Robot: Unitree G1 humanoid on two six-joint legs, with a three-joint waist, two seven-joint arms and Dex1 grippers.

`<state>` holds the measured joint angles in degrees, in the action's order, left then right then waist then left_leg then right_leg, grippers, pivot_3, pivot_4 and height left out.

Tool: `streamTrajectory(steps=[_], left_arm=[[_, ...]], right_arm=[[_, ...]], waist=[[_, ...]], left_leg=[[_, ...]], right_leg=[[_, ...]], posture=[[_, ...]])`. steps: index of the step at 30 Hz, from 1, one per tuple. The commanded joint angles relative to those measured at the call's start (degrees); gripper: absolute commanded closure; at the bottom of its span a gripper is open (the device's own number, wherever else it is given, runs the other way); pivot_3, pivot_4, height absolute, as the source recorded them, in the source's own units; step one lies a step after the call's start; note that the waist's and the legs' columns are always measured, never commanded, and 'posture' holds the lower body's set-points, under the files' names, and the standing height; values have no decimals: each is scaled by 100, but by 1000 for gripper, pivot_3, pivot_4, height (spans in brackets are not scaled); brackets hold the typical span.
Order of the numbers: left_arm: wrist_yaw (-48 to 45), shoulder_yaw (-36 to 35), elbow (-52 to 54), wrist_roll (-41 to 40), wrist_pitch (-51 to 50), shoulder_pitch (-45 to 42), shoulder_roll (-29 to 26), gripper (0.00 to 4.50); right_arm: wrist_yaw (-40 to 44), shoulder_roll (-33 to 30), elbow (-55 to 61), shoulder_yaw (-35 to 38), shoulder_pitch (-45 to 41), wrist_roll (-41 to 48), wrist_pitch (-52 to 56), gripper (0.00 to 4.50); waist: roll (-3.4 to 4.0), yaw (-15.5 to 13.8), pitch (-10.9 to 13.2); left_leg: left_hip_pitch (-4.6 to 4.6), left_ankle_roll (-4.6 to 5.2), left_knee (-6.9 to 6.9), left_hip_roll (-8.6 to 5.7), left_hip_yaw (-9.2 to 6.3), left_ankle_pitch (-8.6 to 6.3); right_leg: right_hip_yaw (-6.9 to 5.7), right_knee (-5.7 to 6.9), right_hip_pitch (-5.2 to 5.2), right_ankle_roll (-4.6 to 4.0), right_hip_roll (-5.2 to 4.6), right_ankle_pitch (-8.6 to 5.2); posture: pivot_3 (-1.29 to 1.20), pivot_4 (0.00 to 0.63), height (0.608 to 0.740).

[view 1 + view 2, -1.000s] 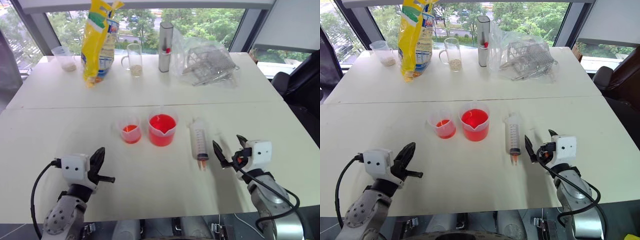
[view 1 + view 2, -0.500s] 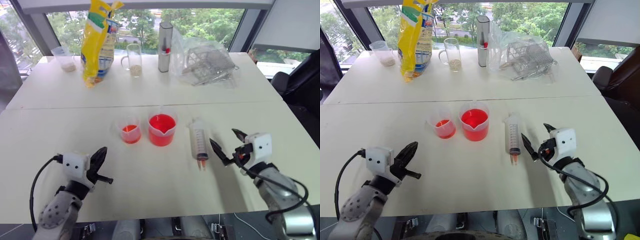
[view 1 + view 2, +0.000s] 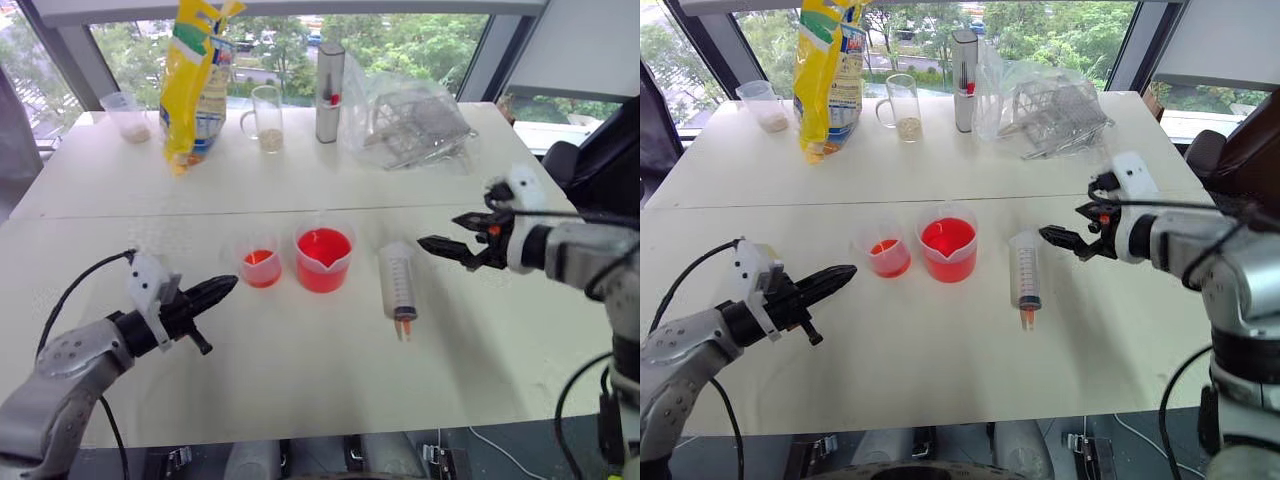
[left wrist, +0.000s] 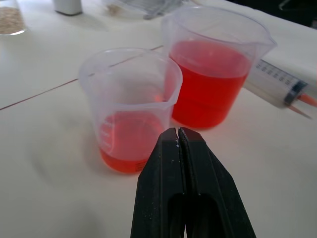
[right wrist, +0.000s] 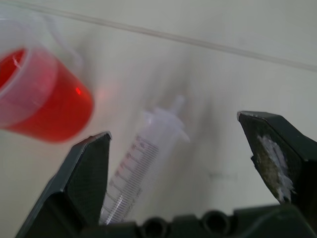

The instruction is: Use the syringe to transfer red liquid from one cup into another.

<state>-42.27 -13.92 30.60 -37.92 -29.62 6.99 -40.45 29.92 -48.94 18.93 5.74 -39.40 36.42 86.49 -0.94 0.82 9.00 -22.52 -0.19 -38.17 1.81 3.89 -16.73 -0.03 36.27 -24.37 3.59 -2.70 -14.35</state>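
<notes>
Left eye view: our right gripper (image 3: 447, 234) has risen, fingers spread, above the syringe (image 3: 398, 277) — a pickup looms; left gripper (image 3: 222, 286), pressed together, neared the small cup (image 3: 260, 262).

Left gripper (image 3: 222, 287): two black tapered fingers, matte, speckled with pale dust; white boxy wrist module with small dark dots behind them. Black cable loops from module back along arm. Forearm — grey metallic shell, rounded, dark joint section ahead of it.

Right gripper (image 3: 1065, 237): black pointed fingers (image 5: 84, 173), inner pad of one scuffed white; dark crossbar at base with round holes. Orange-red spot between fingers at mount. White boxy module on top, thin black cables trailing — grey rounded forearm shell behind.
</notes>
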Motion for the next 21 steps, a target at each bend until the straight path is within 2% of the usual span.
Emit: streamTrajectory(steps=[1, 5, 7, 9, 15, 21], left_arm=[[-379, 207, -129, 129, 202, -502, -180, 4500], [-630, 216, -145, -61, -2, -958, -376, 4500], [-773, 208, -92, -168, -116, -1092, -506, 4500], [-798, 196, -59, -230, -186, -1186, -559, 4500], [-531, 145, 27, -283, -298, -1291, -422, 4500], [-243, 74, 331, -316, -379, -1130, -357, 4500]], right_arm=[[-86, -329, -614, -846, -979, 314, 601, 40], [3, -710, -1323, -2304, -2024, 913, 601, 40], [24, -895, -1927, -3481, -2724, 1389, 601, 40], [-173, -689, -2562, -4012, -3156, 1724, 601, 40], [-1009, -135, -4011, -5094, -3983, 2955, 601, 40], [-2208, 824, -5820, -5364, -4442, 3618, 601, 40]], waist=[[1, -11, 1], [3, 1, 2], [4, 26, 3], [3, 35, 3], [4, 14, 3], [4, 27, 3]], left_leg=[[-2, 0, 0, 0, 3, 0], [-25, 2, 0, 0, 6, -1], [-47, 5, -1, -1, 16, -3], [-78, 6, -3, -1, 27, -3], [-95, 8, -3, 0, 34, -4], [-95, 8, -5, 0, 38, -4]], right_leg=[[1, 0, -3, 0, -1, 0], [1, -8, -18, 0, -6, 0], [3, -8, -41, 3, -10, 2], [7, -4, -77, 9, -10, 6], [9, 3, -99, 29, -7, 18], [11, 5, -98, 35, -2, 23]], posture=[[0, 150, 740], [0, 150, 740], [0, 150, 740], [0, 150, 740], [0, 150, 740], [0, 150, 740]])
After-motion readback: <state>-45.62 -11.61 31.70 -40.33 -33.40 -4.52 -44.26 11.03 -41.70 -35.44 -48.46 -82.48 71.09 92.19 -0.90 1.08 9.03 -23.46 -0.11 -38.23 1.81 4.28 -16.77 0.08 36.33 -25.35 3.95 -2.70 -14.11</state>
